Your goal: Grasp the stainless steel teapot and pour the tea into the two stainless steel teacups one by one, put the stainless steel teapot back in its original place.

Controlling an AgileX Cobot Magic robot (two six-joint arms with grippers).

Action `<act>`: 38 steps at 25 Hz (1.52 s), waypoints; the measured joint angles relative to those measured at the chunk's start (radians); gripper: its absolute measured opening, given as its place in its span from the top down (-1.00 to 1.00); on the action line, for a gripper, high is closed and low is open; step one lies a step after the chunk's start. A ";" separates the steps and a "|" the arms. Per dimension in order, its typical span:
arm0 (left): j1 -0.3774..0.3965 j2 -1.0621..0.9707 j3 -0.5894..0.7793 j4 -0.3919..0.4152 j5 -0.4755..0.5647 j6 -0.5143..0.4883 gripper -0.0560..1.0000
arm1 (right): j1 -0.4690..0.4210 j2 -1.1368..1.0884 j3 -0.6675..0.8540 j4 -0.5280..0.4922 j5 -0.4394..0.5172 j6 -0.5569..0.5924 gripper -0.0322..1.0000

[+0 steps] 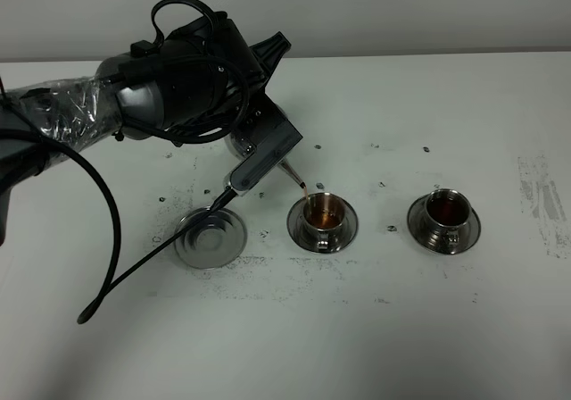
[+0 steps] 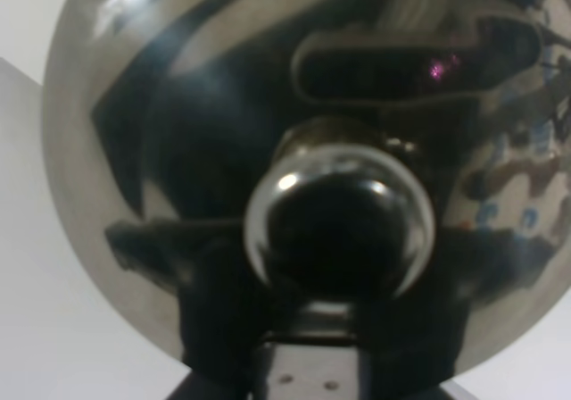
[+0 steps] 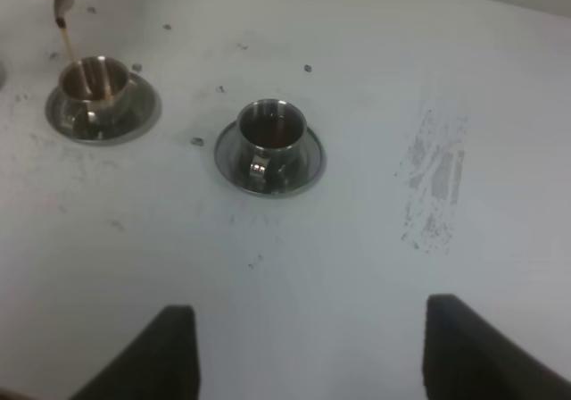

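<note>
The stainless steel teapot hangs tilted over the table, with my left gripper shut on its handle. Its spout sends a thin brown stream into the middle teacup, which stands on its saucer. The other teacup at the right holds dark tea. The original place, an empty round saucer, lies to the left. The left wrist view is filled by the teapot's lid and knob. My right gripper hovers open above bare table, near both teacups.
A black cable droops from the left arm down to the table and crosses the empty saucer's far-left side. Dark specks and a grey scuff patch mark the white table.
</note>
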 joint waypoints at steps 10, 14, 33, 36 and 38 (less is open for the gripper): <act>0.000 0.000 0.000 0.000 -0.010 0.000 0.57 | 0.000 0.000 0.000 0.000 0.000 0.000 -0.07; -0.001 0.000 0.000 0.000 -0.016 0.000 0.57 | 0.000 0.000 0.000 0.000 0.000 0.000 -0.07; -0.010 0.000 0.000 0.015 -0.031 0.001 0.57 | 0.000 0.000 0.000 0.000 0.000 0.000 -0.07; -0.010 0.000 0.000 0.015 -0.031 0.001 0.57 | 0.000 0.000 0.000 0.000 0.000 0.000 -0.07; -0.010 0.000 0.000 0.015 -0.031 0.001 0.57 | 0.000 0.000 0.000 0.000 0.000 0.000 -0.07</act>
